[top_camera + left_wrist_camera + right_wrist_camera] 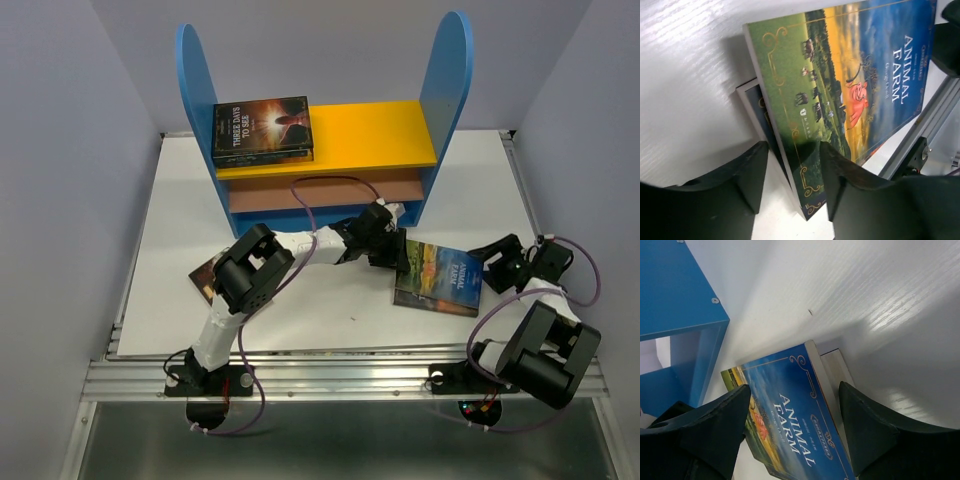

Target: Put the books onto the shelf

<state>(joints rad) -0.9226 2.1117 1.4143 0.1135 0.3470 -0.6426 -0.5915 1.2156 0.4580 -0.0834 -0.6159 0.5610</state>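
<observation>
Flanking book (440,275) at 9 and 3 o'clock, left gripper (792,155) stands half-wide and right gripper (795,395) mostly open, probably for shared lift.

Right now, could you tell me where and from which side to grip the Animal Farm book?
Pinch a thin edge, one finger over the cover and one under, coming in low from the side. The Animal Farm book lies flat, cover up, likely too broad to span from above, and it rests on a second book, which lifts its edge off the table.
</observation>
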